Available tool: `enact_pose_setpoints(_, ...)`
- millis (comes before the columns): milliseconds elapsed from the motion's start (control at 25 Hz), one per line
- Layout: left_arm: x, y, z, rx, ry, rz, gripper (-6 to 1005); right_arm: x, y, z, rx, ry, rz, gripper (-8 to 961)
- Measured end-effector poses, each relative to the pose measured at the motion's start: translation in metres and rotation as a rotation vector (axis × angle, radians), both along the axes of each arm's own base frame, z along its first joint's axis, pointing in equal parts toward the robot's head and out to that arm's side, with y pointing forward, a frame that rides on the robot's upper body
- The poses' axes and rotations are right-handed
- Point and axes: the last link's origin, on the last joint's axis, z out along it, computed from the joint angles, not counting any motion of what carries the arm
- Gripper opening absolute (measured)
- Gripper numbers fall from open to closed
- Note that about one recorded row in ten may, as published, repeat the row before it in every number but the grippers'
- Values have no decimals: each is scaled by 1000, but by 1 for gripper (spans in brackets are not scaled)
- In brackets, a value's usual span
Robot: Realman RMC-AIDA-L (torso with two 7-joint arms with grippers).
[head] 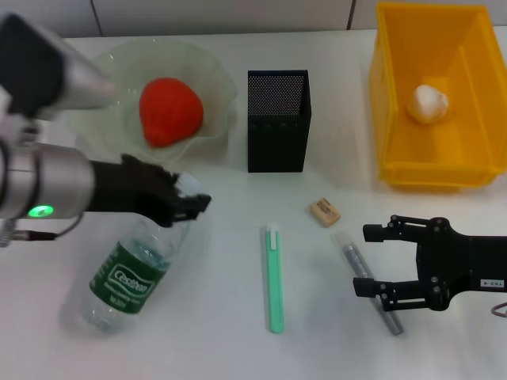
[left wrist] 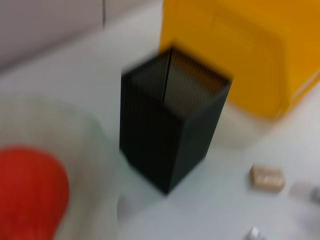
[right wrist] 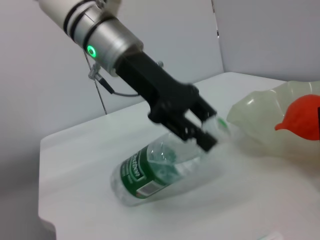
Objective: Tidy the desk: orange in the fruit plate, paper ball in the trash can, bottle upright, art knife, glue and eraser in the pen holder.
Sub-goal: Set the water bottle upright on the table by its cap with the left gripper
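The bottle [head: 127, 277] lies tilted on the desk, cap end raised, and my left gripper [head: 188, 202] is shut on its neck; the right wrist view shows the same grip [right wrist: 202, 132] on the bottle [right wrist: 155, 170]. The orange [head: 169, 111] rests in the fruit plate [head: 214, 71]. The paper ball [head: 428, 103] lies inside the trash can [head: 396, 170]. My right gripper [head: 366, 260] hangs open over the grey glue stick [head: 353, 257]. The green art knife [head: 274, 277] and the eraser [head: 325, 211] lie in front of the pen holder [head: 277, 134].
In the left wrist view the pen holder [left wrist: 170, 130] stands between the fruit plate [left wrist: 95, 150] and the trash can [left wrist: 250, 50], with the eraser [left wrist: 267, 177] beside it. The desk's front edge is close to the bottle's base.
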Motion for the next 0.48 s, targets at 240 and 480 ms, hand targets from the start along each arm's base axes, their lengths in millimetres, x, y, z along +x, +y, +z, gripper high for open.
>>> enact_pose_setpoints(240, -35, -6, 31, 68, -235, -191, 444, -1, 0, 0, -8, 3, -5, 840)
enact_pose_setpoints(480, -64, -14, 48, 148, -360, -251, 444, -5, 3, 2, -15, 4, -5, 840)
